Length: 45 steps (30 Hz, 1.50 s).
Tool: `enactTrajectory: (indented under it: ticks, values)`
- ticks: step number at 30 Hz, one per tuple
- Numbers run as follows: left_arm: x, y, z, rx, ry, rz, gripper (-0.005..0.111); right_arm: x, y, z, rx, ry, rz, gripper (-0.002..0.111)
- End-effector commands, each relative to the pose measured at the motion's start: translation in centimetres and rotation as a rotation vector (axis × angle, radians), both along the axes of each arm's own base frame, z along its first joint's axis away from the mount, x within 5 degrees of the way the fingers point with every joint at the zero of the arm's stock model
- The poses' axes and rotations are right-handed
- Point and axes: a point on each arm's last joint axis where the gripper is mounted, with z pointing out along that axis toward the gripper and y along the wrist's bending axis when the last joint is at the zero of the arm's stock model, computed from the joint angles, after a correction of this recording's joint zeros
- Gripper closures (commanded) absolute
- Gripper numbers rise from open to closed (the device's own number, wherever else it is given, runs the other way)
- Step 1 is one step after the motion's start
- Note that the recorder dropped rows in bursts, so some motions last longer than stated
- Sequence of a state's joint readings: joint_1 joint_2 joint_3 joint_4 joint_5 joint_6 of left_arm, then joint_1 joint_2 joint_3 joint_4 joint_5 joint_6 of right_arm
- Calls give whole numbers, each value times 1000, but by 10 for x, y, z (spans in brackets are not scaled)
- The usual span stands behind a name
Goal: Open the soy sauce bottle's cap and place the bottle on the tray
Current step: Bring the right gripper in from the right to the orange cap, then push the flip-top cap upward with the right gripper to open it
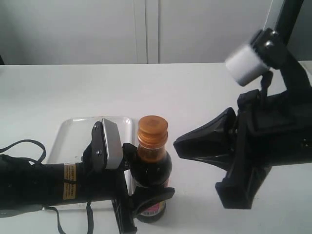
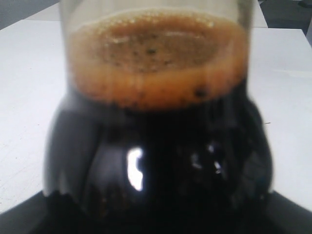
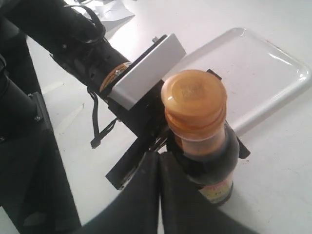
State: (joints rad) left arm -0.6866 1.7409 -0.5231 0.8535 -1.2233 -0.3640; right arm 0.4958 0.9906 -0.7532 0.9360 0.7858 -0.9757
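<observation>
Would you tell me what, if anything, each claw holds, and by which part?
The left claw grips the soy sauce bottle around its round body; the right claw holds nothing.

Bright, even light; soft shadows; blurred left wrist close-up with white glare on the soy sauce bottle [image 2: 161, 146].

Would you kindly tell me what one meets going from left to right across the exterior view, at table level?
tray → soy sauce bottle → right gripper
</observation>
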Motion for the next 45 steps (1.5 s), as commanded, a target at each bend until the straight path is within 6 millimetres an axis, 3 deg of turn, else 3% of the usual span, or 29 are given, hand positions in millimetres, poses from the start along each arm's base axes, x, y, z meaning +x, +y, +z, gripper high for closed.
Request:
enactTrajectory:
  ticks: [1, 9, 16, 33, 41, 45]
  values:
    - [-2, -1, 0, 6, -8, -21, 107, -3, 9, -2, 3, -35, 18, 108]
    - [-2, -1, 0, 6, -8, -21, 107, -2, 33, -17, -29, -4, 75, 108]
    - [-2, -1, 0, 6, -8, -21, 107, 12, 39, -22, -34, -34, 7, 108]
    - [-2, -1, 0, 7, -9, -23, 107, 29, 38, -4, -4, -189, -114, 108]
    - [-3, -1, 0, 8, -11, -25, 107, 46, 35, 25, 17, -412, -224, 108]
    - [-3, -1, 0, 8, -11, -25, 107, 60, 23, 37, 40, -538, -368, 108]
